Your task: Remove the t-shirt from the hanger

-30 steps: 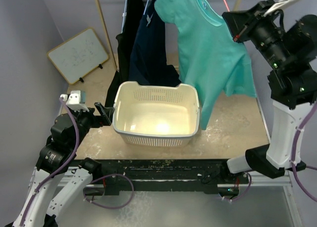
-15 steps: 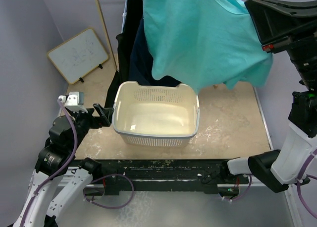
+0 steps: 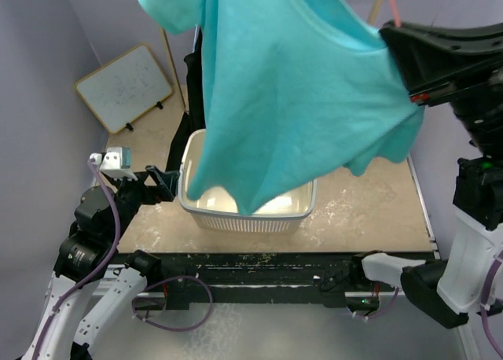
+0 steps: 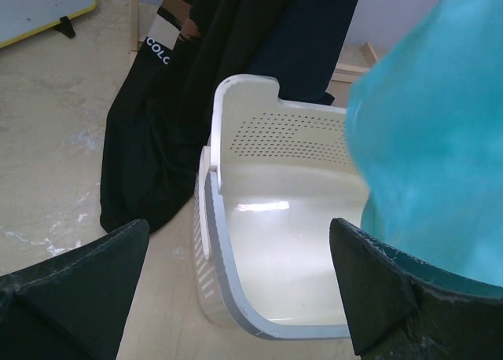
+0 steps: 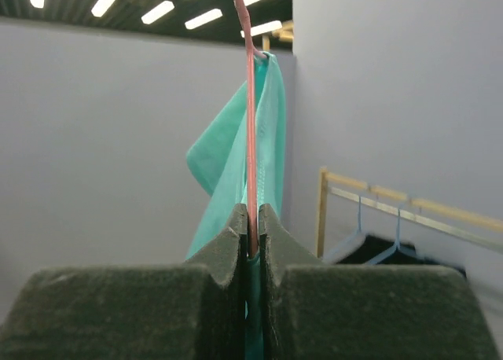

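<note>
A whiteboard [image 3: 124, 87] leans at the far left. The left gripper [image 3: 163, 181] sits low beside the basket [image 3: 244, 218], jaws wide apart and holding nothing. The teal t-shirt [image 3: 291, 101] hangs in the air over the basket, draped on a pink hanger [image 5: 250, 101] — the right gripper [image 5: 250, 234] is pinched tight on its wire.

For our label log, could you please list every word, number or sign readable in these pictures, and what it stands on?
"COL" plus a cut-off fourth letter: white print on the black garment, left wrist view.
Marks on the whiteboard: too faint and small to read.
Nothing else legible.
</note>
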You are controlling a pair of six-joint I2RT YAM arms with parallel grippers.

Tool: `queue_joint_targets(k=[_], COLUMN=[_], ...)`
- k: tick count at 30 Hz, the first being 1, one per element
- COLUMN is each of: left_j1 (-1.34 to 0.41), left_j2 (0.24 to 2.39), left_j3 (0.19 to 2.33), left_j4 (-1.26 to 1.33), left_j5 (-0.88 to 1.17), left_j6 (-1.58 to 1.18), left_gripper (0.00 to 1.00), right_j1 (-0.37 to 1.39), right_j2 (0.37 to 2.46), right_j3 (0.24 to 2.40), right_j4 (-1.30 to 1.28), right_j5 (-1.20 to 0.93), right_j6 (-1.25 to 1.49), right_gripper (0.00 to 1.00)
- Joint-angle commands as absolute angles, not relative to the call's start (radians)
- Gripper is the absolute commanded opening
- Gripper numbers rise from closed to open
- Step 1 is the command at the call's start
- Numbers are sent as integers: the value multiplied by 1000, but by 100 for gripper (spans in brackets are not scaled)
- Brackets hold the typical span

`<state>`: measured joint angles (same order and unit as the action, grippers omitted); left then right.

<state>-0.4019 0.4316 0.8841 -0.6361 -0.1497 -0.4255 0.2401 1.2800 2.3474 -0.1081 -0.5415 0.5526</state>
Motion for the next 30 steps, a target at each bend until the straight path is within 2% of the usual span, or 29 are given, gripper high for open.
queue_joint_targets(k=[1, 7, 10, 14, 20, 26, 28, 30], left_j1=[-405, -405, -405, -405, -405, -406, -405, -405], left_j2=[407, 387, 381, 436, 581, 641, 644, 646], left_j3=[877, 878, 900, 1005, 1254, 1401, 1427, 1457], left_j4=[-579, -531, -498, -492, -544, -577, -580, -587], left_j5=[-146, -17, 74, 177, 277, 300, 304, 303], left_j6=[-398, -329, -299, -265, -202, -168, -160, -149], left_gripper=[99, 100, 91, 83, 84, 84, 84, 85], right_j1=[239, 239, 239, 239, 239, 239, 239, 239], right_j2=[1130, 937, 926, 992, 1182, 1420, 1404, 1331], right_j3=[2077, 1713, 1670, 1745, 1989, 2306, 2241, 2086], right_j4=[-109, -184, -185, -169, -167, -216, -145, -61], right_j5=[-533, -464, -458, -488, -589, -826, -932, -981], right_j6=[430, 305, 284, 277, 226, 204, 227, 250], right_gripper=[1, 0, 0, 0, 0, 0, 1, 1])
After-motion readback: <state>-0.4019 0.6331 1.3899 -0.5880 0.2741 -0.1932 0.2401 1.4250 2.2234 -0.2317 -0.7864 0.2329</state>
